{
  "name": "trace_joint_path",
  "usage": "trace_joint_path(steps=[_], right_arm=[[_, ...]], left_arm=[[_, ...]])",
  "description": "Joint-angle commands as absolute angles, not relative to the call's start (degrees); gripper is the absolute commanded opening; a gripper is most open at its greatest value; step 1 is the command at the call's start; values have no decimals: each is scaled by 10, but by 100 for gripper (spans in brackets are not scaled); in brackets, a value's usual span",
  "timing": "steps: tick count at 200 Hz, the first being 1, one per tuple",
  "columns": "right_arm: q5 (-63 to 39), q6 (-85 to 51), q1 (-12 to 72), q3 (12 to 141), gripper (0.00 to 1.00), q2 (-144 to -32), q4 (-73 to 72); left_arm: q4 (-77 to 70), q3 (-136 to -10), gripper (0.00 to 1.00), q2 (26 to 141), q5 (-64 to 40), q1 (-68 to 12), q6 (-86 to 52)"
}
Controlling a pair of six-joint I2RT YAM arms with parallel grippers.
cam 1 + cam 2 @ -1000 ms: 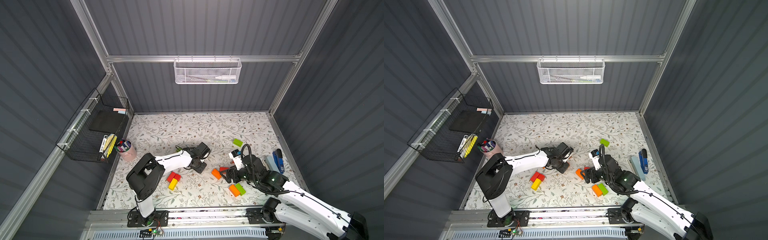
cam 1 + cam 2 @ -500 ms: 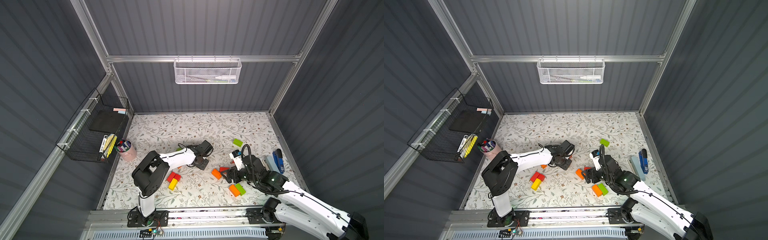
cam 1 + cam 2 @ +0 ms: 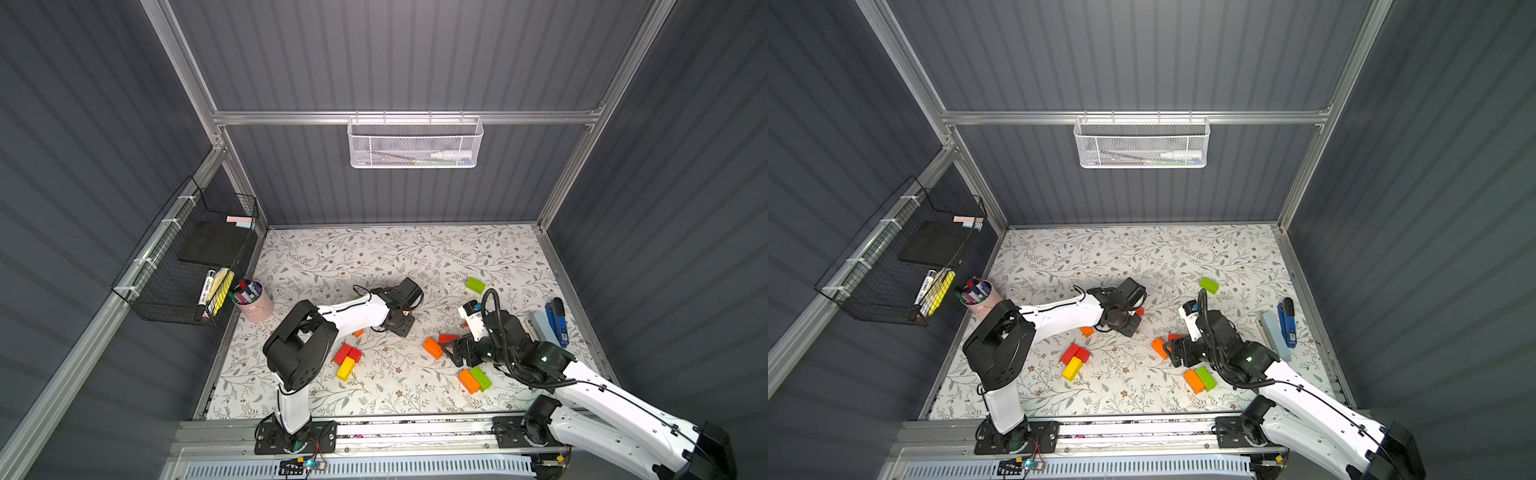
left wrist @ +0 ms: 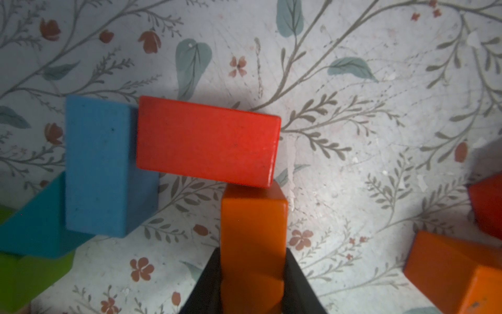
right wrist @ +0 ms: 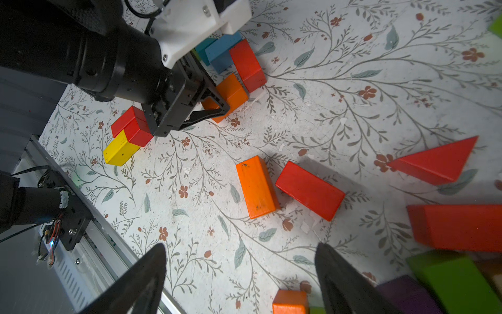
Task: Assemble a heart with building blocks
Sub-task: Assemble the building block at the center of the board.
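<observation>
Now, step in hand: judged a placing step, with an orange rectangular wooden brick (image 4: pixel 252 239) being set into a half-built figure; no heart outline is readable yet.
Clock convention: read on a top view, 12 toward the back wall.
Left hand (image 4: pixel 252 251): clamped on both long sides of the orange brick, near the middle of the floral-patterned surface (image 3: pixel 374 257).
Held brick versus figure: its free end meets, or all but meets, the long side of a red rectangular wooden brick (image 4: pixel 207 141) at about 1 o'clock of the hand; actual contact cannot be told.
Figure, remainder: blue rectangular wooden brick (image 4: pixel 100 165) against the red one's short end; teal wooden wedge (image 4: pixel 35 223) beside the blue.
Right hand (image 5: pixel 240 247): jaws spread wide, empty, at about 4 o'clock of the left hand.
Stock before right hand: loose orange wooden brick (image 5: pixel 256 187) and loose red wooden brick (image 5: pixel 309 190), side by side, near it at about 9 o'clock.
Other stock: red-and-yellow wooden brick cluster (image 3: pixel 345 368) at 7 o'clock of the left hand; lime-green wooden brick (image 3: pixel 475 285) at 1 o'clock of the right hand.
Next move, judged: seat the brick flat, part the fingers, lift straight away so the red neighbour is not nudged.
</observation>
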State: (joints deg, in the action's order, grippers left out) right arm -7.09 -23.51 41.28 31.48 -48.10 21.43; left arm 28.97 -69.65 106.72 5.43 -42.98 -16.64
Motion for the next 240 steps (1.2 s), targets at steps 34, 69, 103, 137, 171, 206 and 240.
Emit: trace_joint_path(steps=[34, 69, 103, 137, 171, 206, 240], right_arm=[[-64, -228, 412, 309, 87, -487, 216], [-65, -228, 411, 309, 87, -493, 212], [-66, -228, 412, 309, 87, -494, 211], [-66, -227, 412, 309, 87, -495, 211], [-67, -227, 412, 308, 87, -499, 208], [-69, -227, 411, 308, 88, -502, 207], [-70, -228, 412, 308, 87, -502, 206]], left_arm=[[307, -699, 23, 1089, 62, -418, -167], [302, -699, 26, 1090, 62, -417, -162], [300, -700, 27, 1091, 65, -416, -151], [299, -703, 27, 1095, 69, -414, -136], [299, -705, 27, 1093, 73, -412, -127], [298, -706, 27, 1094, 69, -410, -126], [295, -702, 40, 1090, 58, -411, -126]])
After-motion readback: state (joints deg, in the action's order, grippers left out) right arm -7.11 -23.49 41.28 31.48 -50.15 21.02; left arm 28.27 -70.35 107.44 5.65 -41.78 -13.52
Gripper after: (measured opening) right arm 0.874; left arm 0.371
